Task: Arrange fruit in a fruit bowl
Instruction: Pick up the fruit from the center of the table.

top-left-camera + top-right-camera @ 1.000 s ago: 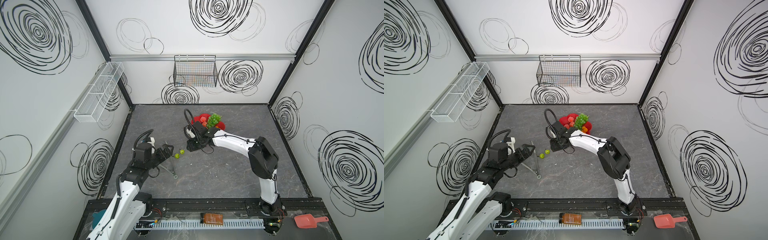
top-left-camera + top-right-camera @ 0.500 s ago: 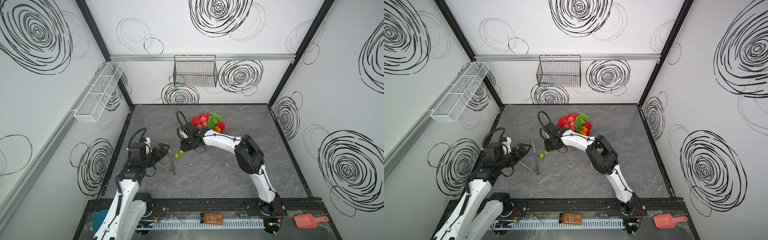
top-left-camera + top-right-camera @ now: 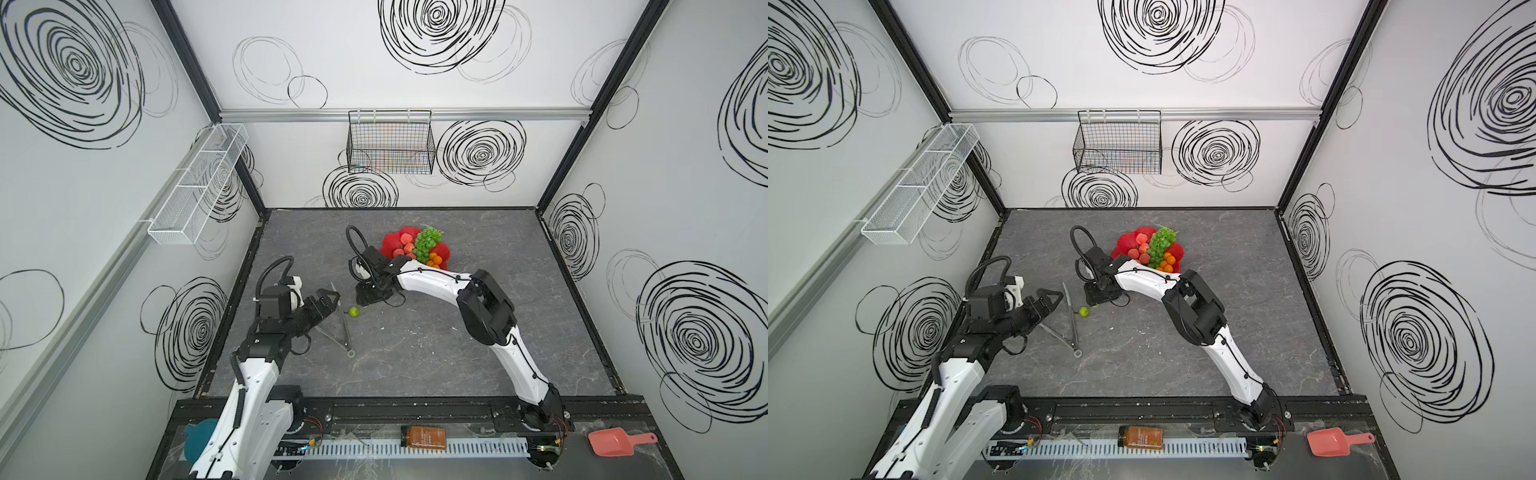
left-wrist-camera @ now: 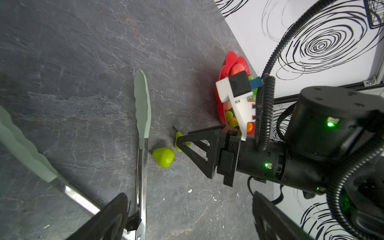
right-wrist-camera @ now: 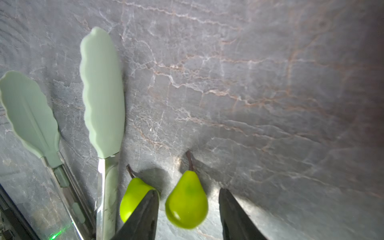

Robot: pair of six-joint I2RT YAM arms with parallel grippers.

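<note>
The red fruit bowl [image 3: 390,243] [image 3: 1125,241] [image 4: 228,60] stands at the back middle and holds green grapes [image 3: 428,243], peaches [image 3: 406,239] and tangerines [image 3: 435,259]. Two green pears lie on the table in front of it. My right gripper [image 5: 189,191] [image 3: 365,297] is open and low, its fingers on either side of one pear [image 5: 187,201] with gaps both sides. The other pear [image 5: 133,197] [image 3: 354,311] [image 4: 164,156] lies just outside one finger. My left gripper [image 4: 191,207] [image 3: 330,301] is open and holds nothing, hovering by the tongs.
Steel tongs [image 3: 343,328] [image 4: 142,104] with pale green tips lie open on the table beside the pears, under my left gripper. A black wire basket [image 3: 390,141] hangs on the back wall, a white mesh shelf [image 3: 199,183] on the left wall. A pink scoop [image 3: 619,442] lies on the front ledge.
My right gripper came away from the bowl toward the two pears and now straddles one. My left arm drew back a little, then stayed there.
</note>
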